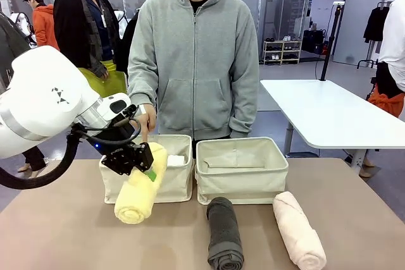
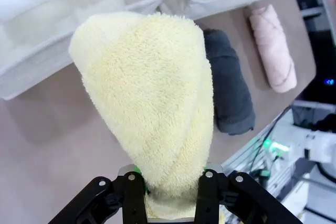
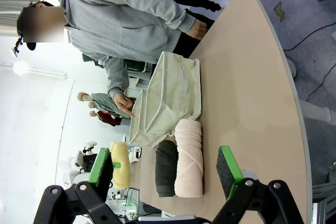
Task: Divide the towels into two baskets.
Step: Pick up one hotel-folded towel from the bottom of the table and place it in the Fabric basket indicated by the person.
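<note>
Pincers differ. The left pincer (image 1: 144,165) pinches the pale yellow towel (image 1: 136,197) in front of 1 basket (image 1: 174,188); the right pincer (image 3: 165,167) is spread, empty.

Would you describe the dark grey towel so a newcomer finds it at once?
Start at the table, before the right-hand basket. Of two rolled towels lying there, the dark grey towel is the left one, darker than the pale pink towel.

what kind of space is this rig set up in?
Probably an open lab or showroom floor, not a home: a spare white table, a shelving rack at the far wall, bystanders standing behind.
</note>
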